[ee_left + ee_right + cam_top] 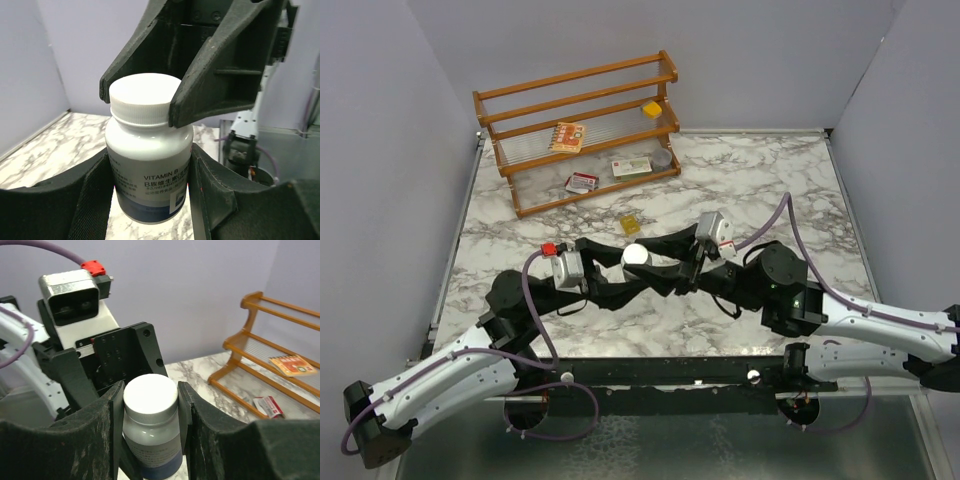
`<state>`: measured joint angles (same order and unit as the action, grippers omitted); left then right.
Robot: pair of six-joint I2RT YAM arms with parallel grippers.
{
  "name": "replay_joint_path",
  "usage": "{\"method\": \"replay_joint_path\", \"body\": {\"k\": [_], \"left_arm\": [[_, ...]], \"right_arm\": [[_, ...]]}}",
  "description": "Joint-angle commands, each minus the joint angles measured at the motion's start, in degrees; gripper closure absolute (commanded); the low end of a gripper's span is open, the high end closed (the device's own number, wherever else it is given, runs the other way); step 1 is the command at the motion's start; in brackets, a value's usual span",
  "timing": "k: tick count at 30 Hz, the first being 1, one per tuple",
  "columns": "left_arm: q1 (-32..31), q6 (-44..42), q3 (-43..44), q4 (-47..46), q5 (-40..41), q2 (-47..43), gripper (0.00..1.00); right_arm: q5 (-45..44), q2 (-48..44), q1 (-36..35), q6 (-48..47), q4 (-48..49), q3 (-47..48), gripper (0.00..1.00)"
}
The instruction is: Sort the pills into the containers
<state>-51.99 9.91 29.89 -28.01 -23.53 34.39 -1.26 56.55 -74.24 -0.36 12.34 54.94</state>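
Observation:
The pill bottle (pixel 636 256), white cap and grey body with a dark blue band, is held upright over the middle of the marble table (pixel 750 180). My left gripper (pixel 618 272) is shut on the bottle's body (pixel 150 165). My right gripper (pixel 658 262) is shut on its white cap (pixel 150 395). In the left wrist view the right gripper's fingers (pixel 210 90) clamp the cap from above. A tiny yellow pill container lies on the table just behind the bottle. No clear vial shows.
A wooden rack (pixel 580 130) stands at the back. It holds a yellow cube (pixel 652 109), printed boxes (pixel 567 136) (pixel 631 167) (pixel 582 183) and a low grey tin (pixel 663 157). Grey walls close the left, right and back sides.

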Motion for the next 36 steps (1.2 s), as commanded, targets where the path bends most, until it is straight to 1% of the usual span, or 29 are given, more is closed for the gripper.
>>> {"method": "replay_joint_path", "body": {"k": [1, 8, 18, 23, 26, 30, 31, 32, 34, 36], "left_arm": [[0.48, -3.73, 4.24, -4.44, 15.04, 0.69, 1.00], [0.44, -6.83, 5.09, -4.60, 21.86, 1.23, 1.00], [0.47, -12.96, 5.47, -3.57, 30.54, 0.41, 1.00], [0.48, -16.15, 6.15, -3.24, 35.43, 2.17, 1.00], [0.46, -17.29, 6.61, -2.96, 37.20, 3.63, 1.00], [0.48, -18.03, 6.39, -2.67, 37.77, 4.52, 1.00], [0.44, -17.97, 6.22, -2.62, 37.72, 4.50, 1.00], [0.46, -17.93, 5.97, -2.64, 37.62, 4.45, 1.00], [0.48, -17.77, 5.38, -2.64, 37.23, 4.06, 1.00], [0.48, -17.69, 4.68, -2.66, 37.15, 3.28, 1.00]], "right_arm": [[-3.15, 3.90, -1.02, -1.30, -5.07, -0.12, 0.99], [-9.69, 7.16, -1.00, -2.99, -4.95, 0.26, 0.99], [-17.34, 9.20, -1.07, -4.50, -6.91, 0.07, 0.99], [-20.55, 10.29, -1.00, -5.19, -6.68, -0.02, 0.99], [-22.58, 10.83, -1.00, -5.68, -6.38, 0.00, 0.99], [-23.23, 10.73, -1.00, -6.27, -5.96, 0.21, 0.99], [-23.19, 10.62, -1.00, -6.40, -5.88, 0.36, 0.98], [-22.99, 10.43, -1.02, -6.44, -5.79, 0.41, 0.93], [-22.67, 10.21, -1.00, -6.58, -5.66, 0.79, 0.78], [-22.47, 9.93, -1.08, -6.75, -5.55, 1.14, 0.69]]}}
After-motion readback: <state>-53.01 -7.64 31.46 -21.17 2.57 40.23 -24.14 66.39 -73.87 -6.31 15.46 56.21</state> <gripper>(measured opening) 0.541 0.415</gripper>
